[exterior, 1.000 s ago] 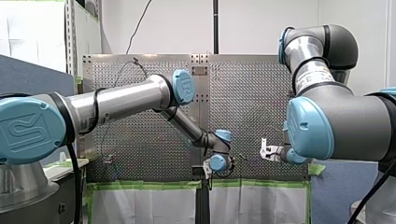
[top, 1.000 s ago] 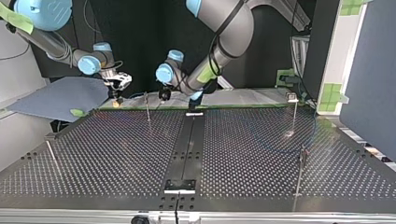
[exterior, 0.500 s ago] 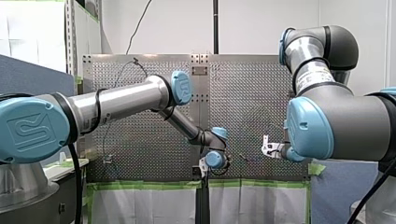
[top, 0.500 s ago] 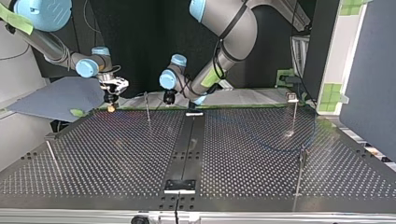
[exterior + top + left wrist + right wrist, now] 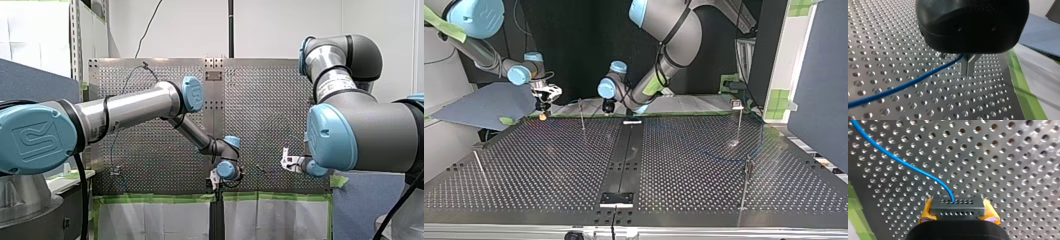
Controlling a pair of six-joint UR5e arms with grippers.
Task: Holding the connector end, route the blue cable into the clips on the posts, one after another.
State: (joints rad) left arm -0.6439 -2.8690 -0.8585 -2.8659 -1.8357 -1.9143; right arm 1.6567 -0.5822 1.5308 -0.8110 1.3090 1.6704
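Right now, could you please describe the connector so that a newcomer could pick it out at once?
In the right wrist view, follow the blue cable across the perforated table to my right gripper. The connector is the dark grey rectangular block clamped between its yellow pads. Two rows of small holes set it apart from the plain black gripper body.

Thin blue cable [image 5: 910, 167] curves away from the dark perforated connector [image 5: 957, 208], apparently slack.
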